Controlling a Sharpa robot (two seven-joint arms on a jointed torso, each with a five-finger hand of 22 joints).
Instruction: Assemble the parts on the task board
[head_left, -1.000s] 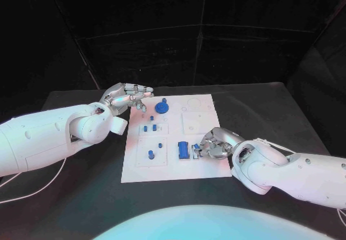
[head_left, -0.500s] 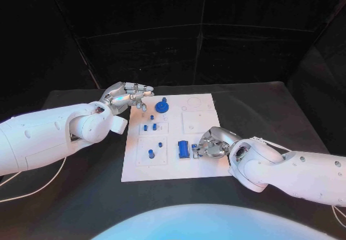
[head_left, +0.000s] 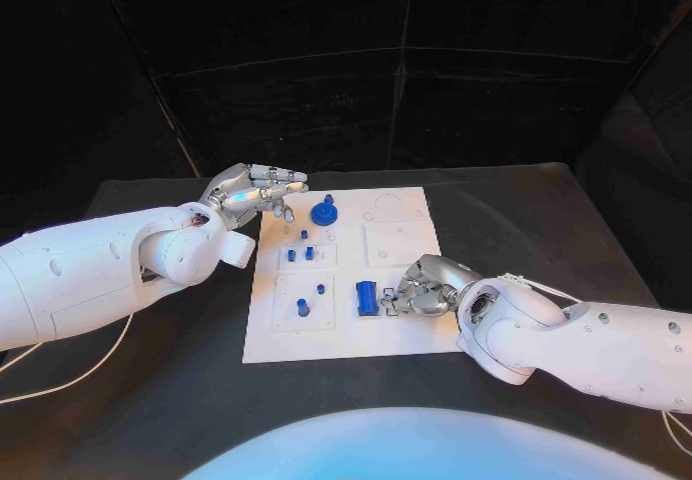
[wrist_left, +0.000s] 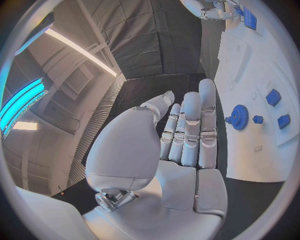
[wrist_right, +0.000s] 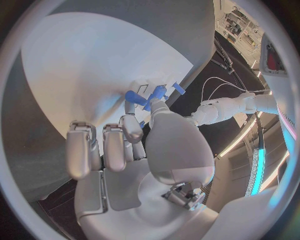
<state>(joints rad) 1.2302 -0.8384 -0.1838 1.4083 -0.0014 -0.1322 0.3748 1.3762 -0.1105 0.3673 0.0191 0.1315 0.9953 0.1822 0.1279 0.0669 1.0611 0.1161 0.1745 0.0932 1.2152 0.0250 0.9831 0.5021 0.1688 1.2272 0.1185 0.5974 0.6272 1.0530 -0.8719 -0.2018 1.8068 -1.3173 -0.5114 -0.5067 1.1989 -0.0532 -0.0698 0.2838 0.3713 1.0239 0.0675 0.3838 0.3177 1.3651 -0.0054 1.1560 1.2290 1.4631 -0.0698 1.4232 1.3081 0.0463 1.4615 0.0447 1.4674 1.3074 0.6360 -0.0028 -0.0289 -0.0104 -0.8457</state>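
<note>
Black table (head_left: 548, 215) under everything, bearing the white task board (head_left: 339, 335) square in the middle, presumably so both arms reach it alike. Left hand (head_left: 257, 192) parked off the board's far left corner, fingers (wrist_left: 199, 125) straight and close together, clasping nothing; likely held clear to leave room for the other arm. Just past those fingertips, the blue gear (head_left: 325, 213) seated flat on the board, with small blue parts (head_left: 300, 256) a little beyond it in a recessed panel. Right hand (head_left: 426, 288) held over the board's near right side, thumb and forefinger drawn together at a small blue part (wrist_right: 154, 94), the remaining fingers (wrist_right: 80, 150) straight and idle alongside; whether that part is truly pinched or merely pressed at, cannot tell, since the fingertips cover the contact. Immediately beyond those fingertips, the long blue block (head_left: 368, 299) lying in its slot, touching or nearly touching the part being worked. Probably a seating step: small part being pushed or aligned into place beside the block. More blue parts (head_left: 303, 306) farther off from the right fingertips, in the neighbouring panel.
</note>
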